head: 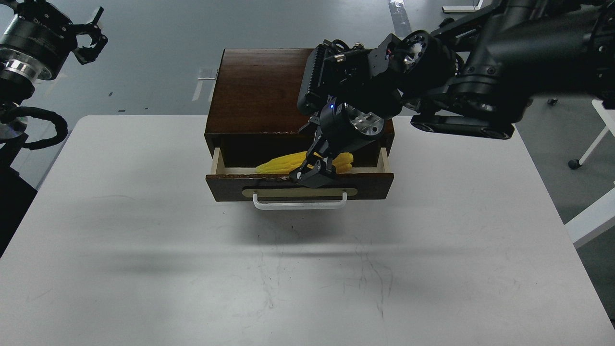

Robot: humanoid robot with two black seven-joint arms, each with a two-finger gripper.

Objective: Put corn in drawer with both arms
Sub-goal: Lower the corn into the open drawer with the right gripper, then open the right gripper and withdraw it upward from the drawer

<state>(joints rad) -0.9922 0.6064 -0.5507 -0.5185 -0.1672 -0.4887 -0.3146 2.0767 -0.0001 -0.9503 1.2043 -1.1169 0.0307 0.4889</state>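
Note:
The dark brown wooden box (259,86) stands at the table's far middle with its drawer (226,185) pulled open toward me. The yellow corn (276,165) lies crosswise low inside the drawer, tapered end to the left. My right gripper (313,175) reaches down from the right into the drawer and is opening around the corn's middle, its fingertips just above the drawer's front panel. My left gripper (92,32) hangs open and empty far off at the top left, above the floor beyond the table.
The white bar handle (299,203) sits on the drawer front, facing me. The white table (144,269) stretches wide in front of the box. My right arm's bulky joints (432,72) cover the box's right side. A white chair leg (593,144) stands at the right.

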